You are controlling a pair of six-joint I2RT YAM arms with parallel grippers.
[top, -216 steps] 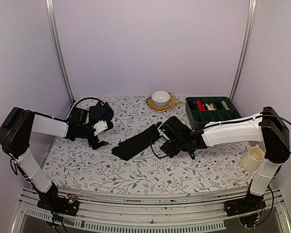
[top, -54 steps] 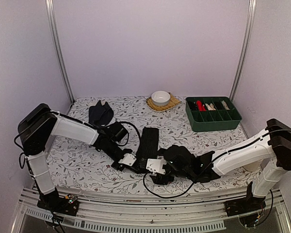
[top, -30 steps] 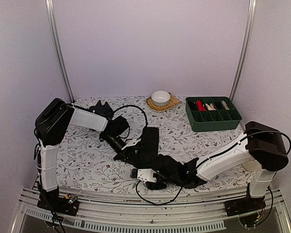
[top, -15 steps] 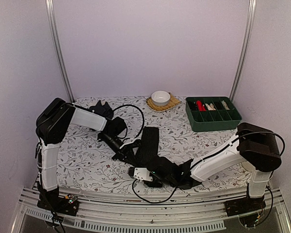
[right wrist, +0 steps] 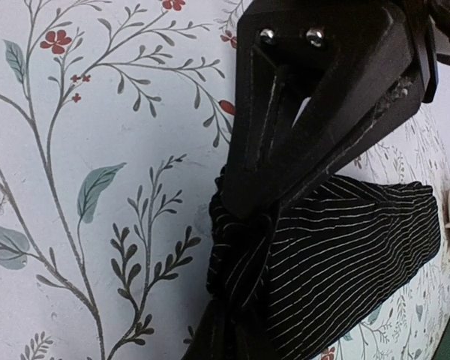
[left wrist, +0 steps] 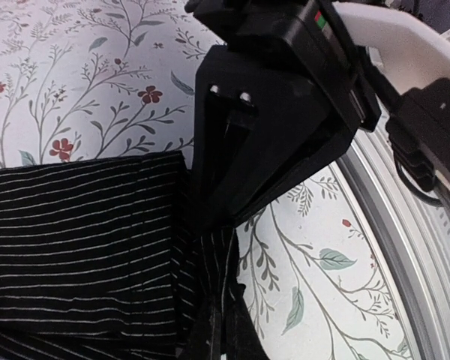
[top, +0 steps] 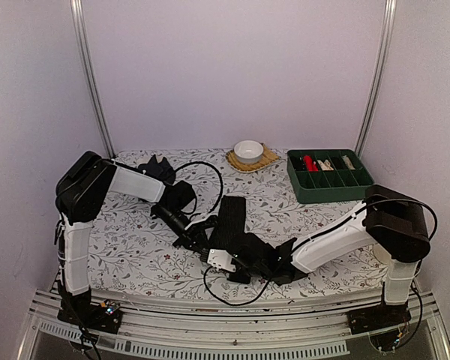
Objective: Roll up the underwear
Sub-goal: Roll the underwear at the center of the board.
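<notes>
Underwear (top: 232, 215), black with thin stripes, lies on the worktop (top: 135, 255), stretching away from my tools. I see left tool (left wrist: 212, 336) and right tool (right wrist: 223, 334) tip to tip, both pinched tight on its bunched corner.

Soft black pinstriped cloth underwear (right wrist: 360, 240), matt black plastic right gripper (right wrist: 244, 214), smooth printed table cover (right wrist: 75, 112)

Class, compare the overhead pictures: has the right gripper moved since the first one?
Yes. The right gripper has moved leftward and toward the near edge of the table, away from the green tray, and is shut on the near end of the underwear.
</notes>
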